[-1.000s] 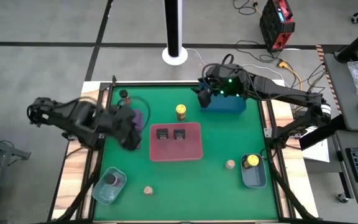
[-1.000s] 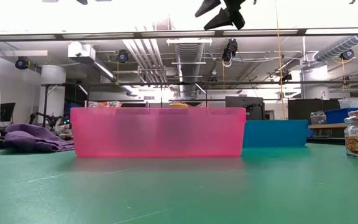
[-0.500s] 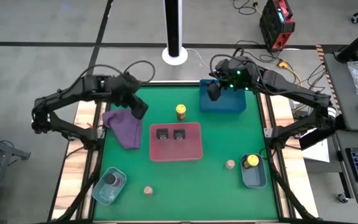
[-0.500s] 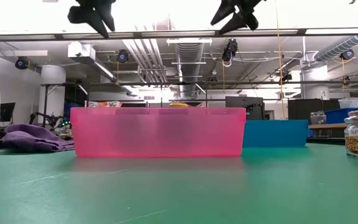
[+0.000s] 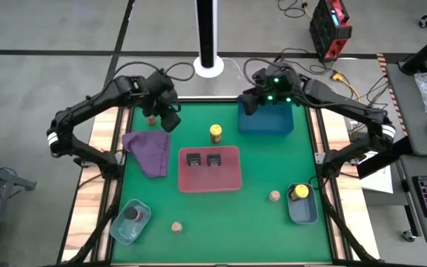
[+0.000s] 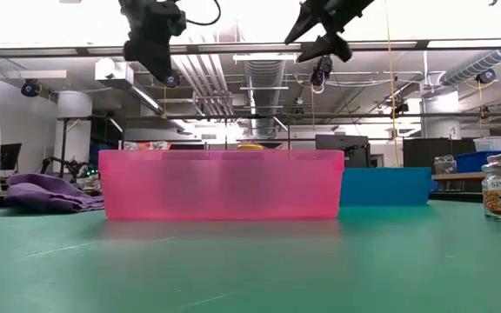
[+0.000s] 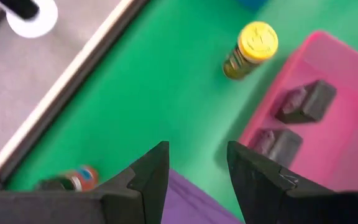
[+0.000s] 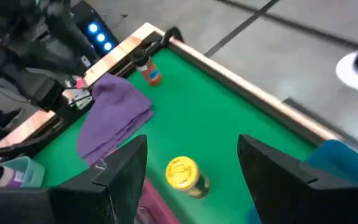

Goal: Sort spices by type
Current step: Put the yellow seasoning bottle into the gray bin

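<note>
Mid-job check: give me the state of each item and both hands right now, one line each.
Left hand: open, empty, raised at the far left.
Right hand: open, empty, raised by the blue tray.
Two black tins: in the red tray.
Yellow-capped jar: upright, loose on the mat.
Second yellow-capped jar: in the grey-blue tray.
Dark shaker: in the clear tray.
Purple cloth: crumpled on the mat.

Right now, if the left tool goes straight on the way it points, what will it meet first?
Probably the bare green table mat: the open left tool frames only mat. The yellow-capped jar and the red tray lie off to one side, though depth is unclear.
</note>
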{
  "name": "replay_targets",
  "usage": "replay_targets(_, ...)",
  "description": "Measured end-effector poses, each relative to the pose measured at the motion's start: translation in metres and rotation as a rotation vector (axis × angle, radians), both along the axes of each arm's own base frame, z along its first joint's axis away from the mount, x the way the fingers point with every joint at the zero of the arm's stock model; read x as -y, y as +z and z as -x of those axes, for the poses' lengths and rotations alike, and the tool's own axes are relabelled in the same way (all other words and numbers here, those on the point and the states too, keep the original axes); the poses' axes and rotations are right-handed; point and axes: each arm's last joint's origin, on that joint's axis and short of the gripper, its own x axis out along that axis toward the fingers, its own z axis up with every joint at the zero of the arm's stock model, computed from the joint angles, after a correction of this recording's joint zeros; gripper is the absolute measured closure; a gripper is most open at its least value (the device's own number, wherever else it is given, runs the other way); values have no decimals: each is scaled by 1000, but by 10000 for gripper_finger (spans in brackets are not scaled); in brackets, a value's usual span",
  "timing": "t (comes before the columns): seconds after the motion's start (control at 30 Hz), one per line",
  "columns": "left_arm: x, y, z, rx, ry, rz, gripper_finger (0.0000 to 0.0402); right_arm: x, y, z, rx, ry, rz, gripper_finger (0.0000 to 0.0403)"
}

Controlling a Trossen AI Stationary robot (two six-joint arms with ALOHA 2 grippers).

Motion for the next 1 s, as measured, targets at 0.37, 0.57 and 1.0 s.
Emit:
replay_targets(0.37,-19,26,16,78,85,-323,255,18,-22,-53,-50,-5,-121,101)
replay_targets(0.57,-10,44,33,155,103,-376,255,28,-41,-82,-183,8,-209,69)
replay_targets(1.0,-7,50,39,159,64,-421,255,20,-82,-139,-426,8,-351,62)
